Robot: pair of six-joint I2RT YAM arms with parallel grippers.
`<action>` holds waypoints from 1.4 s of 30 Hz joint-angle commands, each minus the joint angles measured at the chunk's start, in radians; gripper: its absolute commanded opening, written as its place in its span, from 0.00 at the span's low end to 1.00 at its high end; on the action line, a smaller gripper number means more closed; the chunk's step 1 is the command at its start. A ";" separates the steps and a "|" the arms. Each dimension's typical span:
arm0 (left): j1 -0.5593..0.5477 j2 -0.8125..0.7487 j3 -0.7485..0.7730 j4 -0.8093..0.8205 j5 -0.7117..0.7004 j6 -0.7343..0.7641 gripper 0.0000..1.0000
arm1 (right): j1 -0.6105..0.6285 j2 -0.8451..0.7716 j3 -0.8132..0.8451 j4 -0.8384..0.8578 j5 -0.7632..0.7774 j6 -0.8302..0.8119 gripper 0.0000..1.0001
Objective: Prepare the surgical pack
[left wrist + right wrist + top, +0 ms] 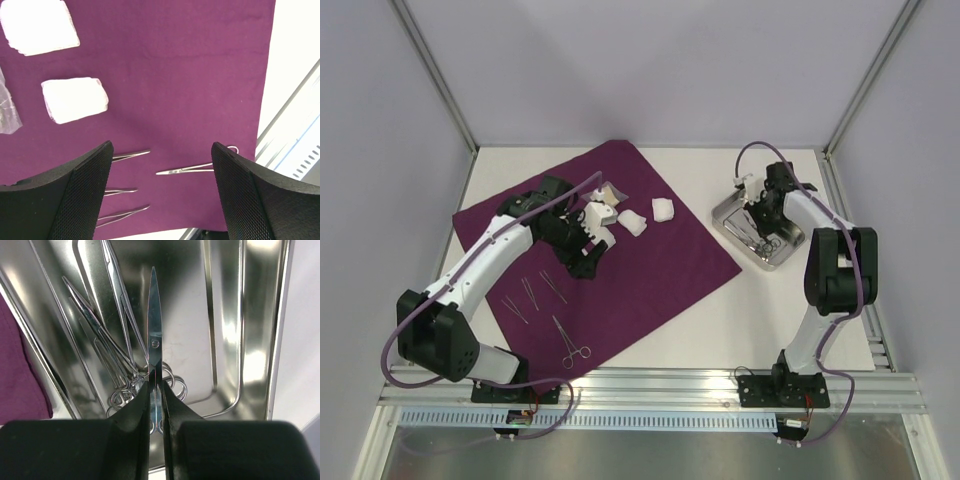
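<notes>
The dark-purple cloth (650,265) lies spread on the table. Three white gauze pads (663,208) (633,223) lie on it, two also in the left wrist view (39,26) (75,99). Ringed forceps (572,343) and thin tweezers (530,292) lie near its front corner. My left gripper (582,262) hovers open and empty above the cloth, with the forceps (192,169) below its jaws (161,146). My right gripper (760,215) is over the steel tray (778,255), shut on steel scissors (155,325) pointing away. Several forceps (100,335) lie in the tray (235,315).
A pale packet (608,194) lies by the left arm's wrist; a clear wrapper (7,110) shows at the left wrist view's edge. White table surrounds the cloth. An aluminium rail (650,385) runs along the front edge, and frame posts stand at the back corners.
</notes>
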 commanded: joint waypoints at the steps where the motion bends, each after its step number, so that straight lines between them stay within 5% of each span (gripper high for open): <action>1: -0.003 0.002 0.038 0.014 -0.007 0.006 0.88 | -0.034 0.013 -0.012 0.047 0.014 -0.057 0.00; 18: -0.003 0.022 0.047 0.014 -0.061 0.009 0.89 | -0.042 0.053 -0.016 0.079 0.012 -0.083 0.02; 28: -0.003 0.018 0.046 0.014 -0.077 0.012 0.89 | -0.034 0.041 0.008 0.067 0.005 -0.048 0.32; 34: -0.003 0.003 0.061 -0.001 -0.104 0.006 0.89 | -0.015 -0.016 0.048 0.048 0.069 0.005 0.38; 42: 0.041 -0.104 0.036 -0.051 -0.458 -0.077 0.92 | 0.185 -0.218 0.185 -0.034 0.294 0.348 0.45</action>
